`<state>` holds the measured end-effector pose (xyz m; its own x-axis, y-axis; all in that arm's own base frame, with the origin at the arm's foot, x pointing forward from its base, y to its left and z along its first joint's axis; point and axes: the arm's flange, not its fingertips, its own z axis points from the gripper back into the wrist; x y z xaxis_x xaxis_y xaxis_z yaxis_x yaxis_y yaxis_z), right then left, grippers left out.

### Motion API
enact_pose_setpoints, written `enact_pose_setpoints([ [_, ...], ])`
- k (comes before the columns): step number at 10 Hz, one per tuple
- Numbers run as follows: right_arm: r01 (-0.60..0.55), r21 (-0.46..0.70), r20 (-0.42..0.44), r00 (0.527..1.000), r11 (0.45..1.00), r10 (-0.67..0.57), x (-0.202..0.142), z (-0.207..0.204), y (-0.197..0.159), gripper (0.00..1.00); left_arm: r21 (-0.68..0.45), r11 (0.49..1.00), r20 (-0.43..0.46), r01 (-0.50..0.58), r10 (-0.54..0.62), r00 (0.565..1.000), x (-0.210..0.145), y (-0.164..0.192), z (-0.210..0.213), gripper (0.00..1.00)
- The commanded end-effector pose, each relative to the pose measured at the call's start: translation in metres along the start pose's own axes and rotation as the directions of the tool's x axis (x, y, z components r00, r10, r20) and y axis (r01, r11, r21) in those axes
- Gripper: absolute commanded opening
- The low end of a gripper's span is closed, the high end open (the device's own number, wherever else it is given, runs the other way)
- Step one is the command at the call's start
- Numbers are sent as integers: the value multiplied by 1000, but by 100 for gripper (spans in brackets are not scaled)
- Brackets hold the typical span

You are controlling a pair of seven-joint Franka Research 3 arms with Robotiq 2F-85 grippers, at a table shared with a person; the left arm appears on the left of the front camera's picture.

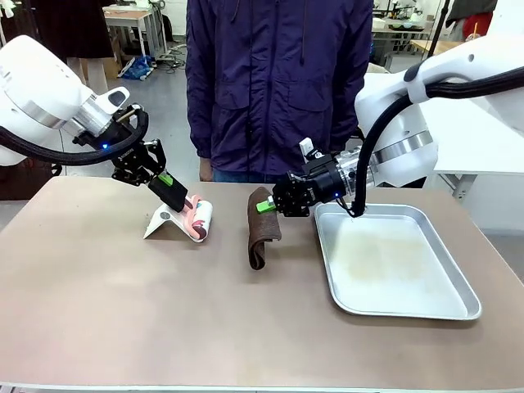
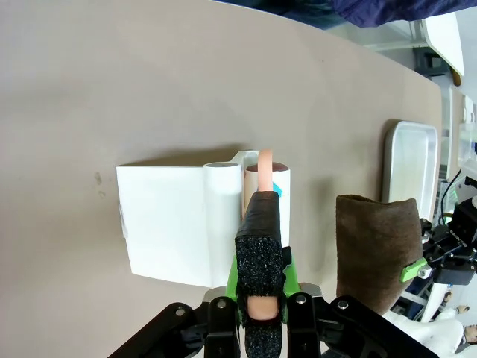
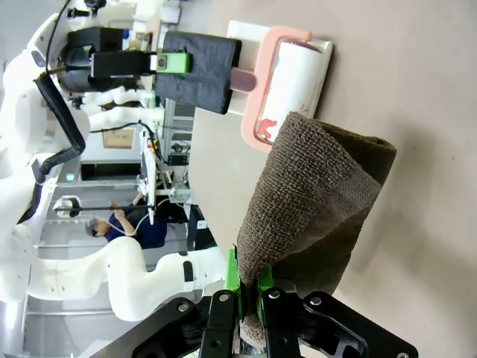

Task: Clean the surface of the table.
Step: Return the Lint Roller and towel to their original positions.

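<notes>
While both arms reach in over the brownish-taupe desk [image 1: 123, 311], each hand is pressed shut on an item. The left hand [image 1: 170, 190] enters from the left and pinches the pink handle of a lint roller [image 1: 199, 219] between its padded fingers [image 2: 259, 261]. The roller rests on the desk, left of centre, against a white stand [image 1: 160, 223] that lies on the surface; in the left wrist view the white stand [image 2: 168, 227] extends to one side of the roller [image 2: 264, 183], touching it. The right hand [image 1: 274, 205] enters from the right and pinches the top edge of a brown cloth [image 1: 262, 231]. The cloth hangs folded from that hand, and its lower end is above the desk near the centre. In the right wrist view the cloth [image 3: 317, 205] rises from between the green pads, with the lint roller [image 3: 294, 82] and the left hand [image 3: 197, 63] beyond it. A silver metal tray [image 1: 426, 307] lies flat on the right part of the desk, just beside the cloth. A person in a dark purple jacket [image 1: 278, 82] stands at the far side, behind the centre of the desk.
</notes>
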<state>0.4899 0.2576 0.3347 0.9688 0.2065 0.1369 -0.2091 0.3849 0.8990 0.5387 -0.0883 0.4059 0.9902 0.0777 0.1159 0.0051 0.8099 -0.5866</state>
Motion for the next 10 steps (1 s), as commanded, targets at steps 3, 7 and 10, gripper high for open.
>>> enact_pose_setpoints([
  [3,82,-37,-59,995,996,-84,11,0,-2,10,20,1000,36,15,-16,999,1,11,-3,22],
  [7,166,-122,-48,984,979,-173,11,2,-8,77,32,999,35,14,-15,999,1,12,-2,100],
  [10,198,-170,-15,979,965,-203,8,7,-10,100,28,1000,50,12,-13,999,0,12,4,100],
])
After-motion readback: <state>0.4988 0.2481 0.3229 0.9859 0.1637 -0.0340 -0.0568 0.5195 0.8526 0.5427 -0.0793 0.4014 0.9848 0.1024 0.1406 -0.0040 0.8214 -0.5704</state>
